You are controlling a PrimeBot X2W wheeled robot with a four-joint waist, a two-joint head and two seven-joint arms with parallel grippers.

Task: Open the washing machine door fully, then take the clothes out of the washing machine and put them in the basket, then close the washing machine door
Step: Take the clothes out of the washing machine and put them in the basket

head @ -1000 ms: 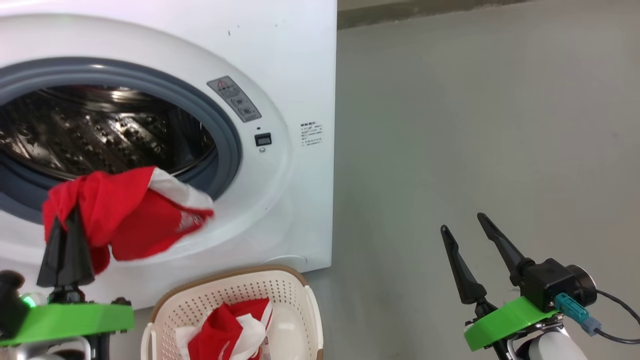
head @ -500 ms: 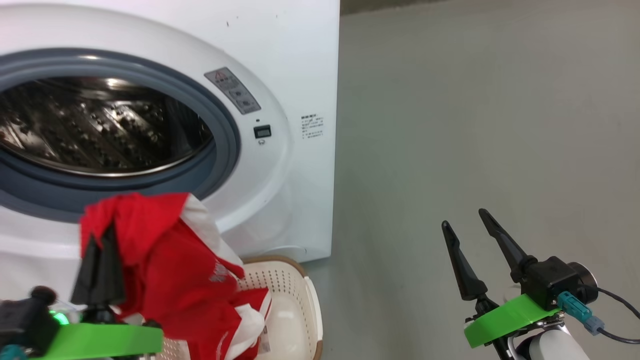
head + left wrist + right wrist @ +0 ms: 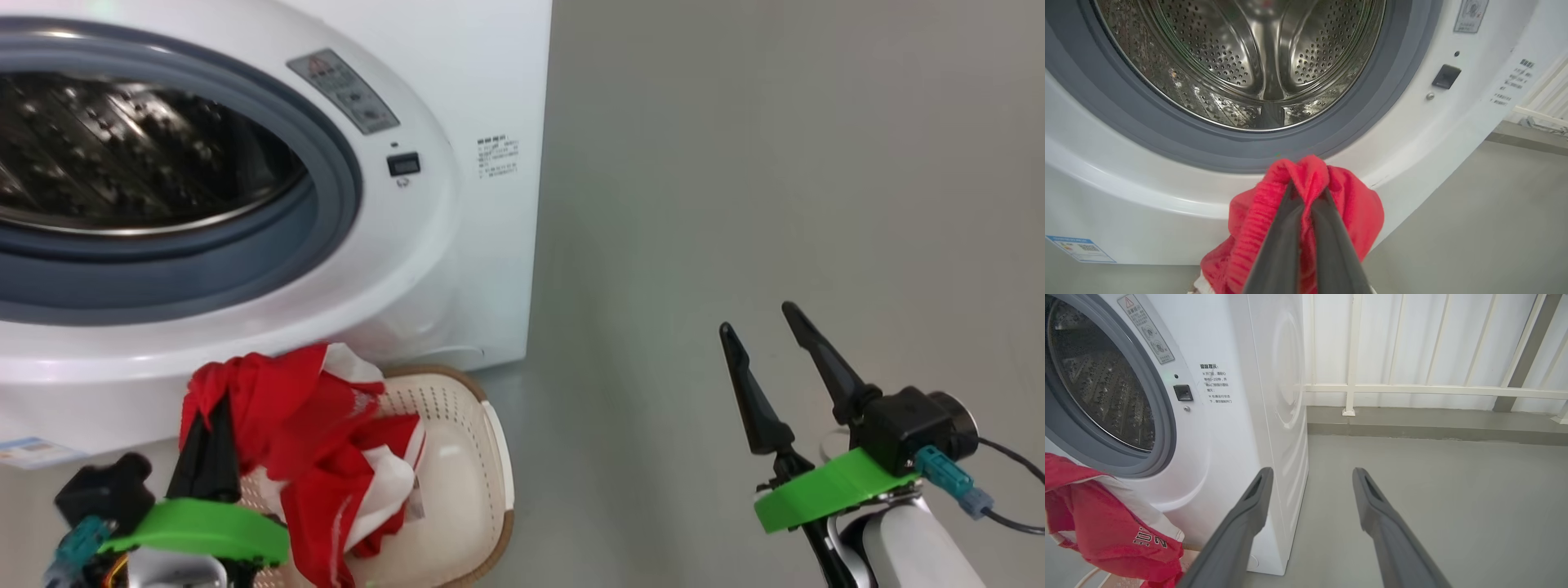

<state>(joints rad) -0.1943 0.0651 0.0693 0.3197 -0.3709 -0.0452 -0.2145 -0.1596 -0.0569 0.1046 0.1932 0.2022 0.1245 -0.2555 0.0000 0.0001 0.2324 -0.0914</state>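
Lowered from the drum mouth a second ago, the soft red-and-white fabric garment (image 3: pixel 306 404) now hangs over the cream perforated plastic basket (image 3: pixel 492 441), with the left end effector (image 3: pixel 214 408) clamped on it. Beside the boxy white washing machine (image 3: pixel 482 73), the right end effector (image 3: pixel 758 318) stands apart above the grey floor (image 3: pixel 735 163).

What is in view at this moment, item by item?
washing machine: 1, white, left
drum: 1, perforated steel, inside the machine
ring: 1, grey, around the drum mouth
label: 1, blue, low on the machine's front
basket: 1, cream with brown rim, on the floor before the machine
clothes: count unclear, red and white, bunch hanging over the basket
floor: grey, right of the machine
railing: 1, white, beyond the floor
left gripper: 1, dark fingers, shut on clothes
right gripper: 1, dark fingers, open, above the floor
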